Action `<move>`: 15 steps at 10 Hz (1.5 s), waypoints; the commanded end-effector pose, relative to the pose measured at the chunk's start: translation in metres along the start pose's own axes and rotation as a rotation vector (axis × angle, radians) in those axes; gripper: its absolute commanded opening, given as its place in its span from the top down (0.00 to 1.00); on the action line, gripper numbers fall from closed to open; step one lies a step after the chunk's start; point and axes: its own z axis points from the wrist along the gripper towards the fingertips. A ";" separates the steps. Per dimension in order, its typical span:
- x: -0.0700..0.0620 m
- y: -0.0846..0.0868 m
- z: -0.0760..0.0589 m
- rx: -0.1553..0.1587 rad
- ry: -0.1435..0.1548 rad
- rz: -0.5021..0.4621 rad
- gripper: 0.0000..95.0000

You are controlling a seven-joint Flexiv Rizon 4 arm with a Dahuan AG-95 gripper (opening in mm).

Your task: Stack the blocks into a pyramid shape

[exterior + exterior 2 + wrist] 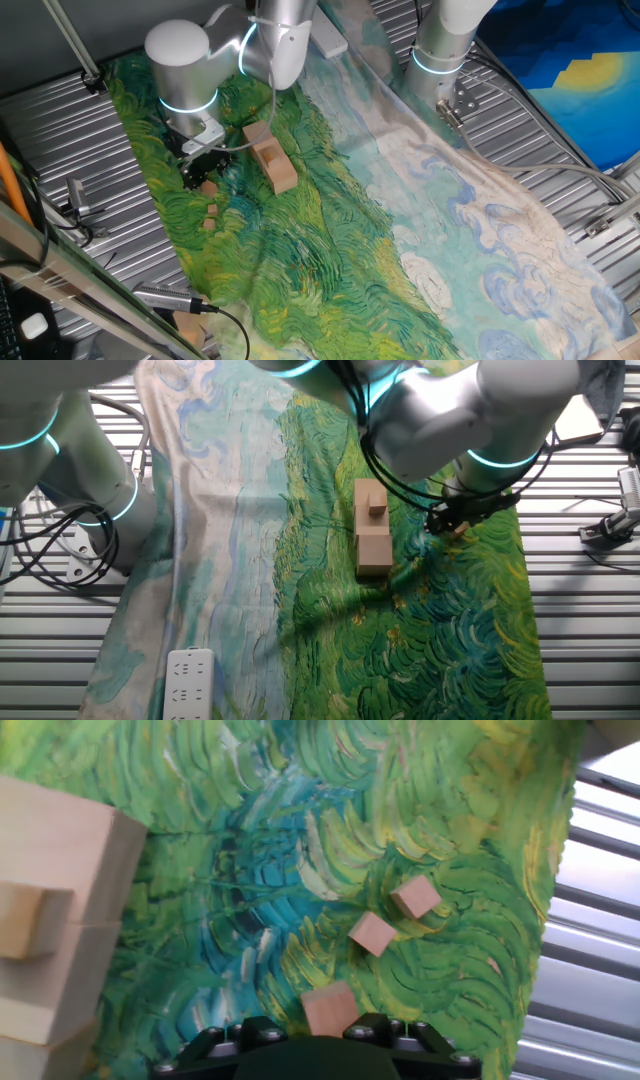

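Three large tan blocks [272, 160] lie in a row on the green cloth, also seen as a row of large blocks [372, 535] [55, 920]. One small block [377, 505] [28, 920] rests on top of them. My gripper [205, 172] [445, 520] [328, 1032] is low over the cloth beside the row. A small block [330, 1009] [208, 187] lies on the cloth just below its open jaws. Two more small blocks [372, 933] [415, 897] lie loose just beyond it.
A painted cloth [420, 230] covers the table, with ribbed metal [80, 150] at its edges. A second arm's base [440, 50] stands at the back. A white power strip [188, 680] lies on the cloth's far end. Cables and clamps [610, 525] sit on the metal.
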 end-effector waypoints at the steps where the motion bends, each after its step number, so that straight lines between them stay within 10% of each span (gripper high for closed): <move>1: 0.000 -0.003 -0.002 0.000 -0.009 0.005 0.40; 8: -0.009 -0.009 0.002 0.012 -0.042 -0.046 0.40; 9: -0.011 -0.010 0.003 0.015 -0.041 -0.054 0.60; 13: -0.012 -0.010 0.002 0.019 -0.034 -0.050 0.60; 14: -0.012 -0.010 0.002 0.023 -0.033 -0.041 1.00; 15: -0.012 -0.010 0.002 0.024 -0.033 -0.040 1.00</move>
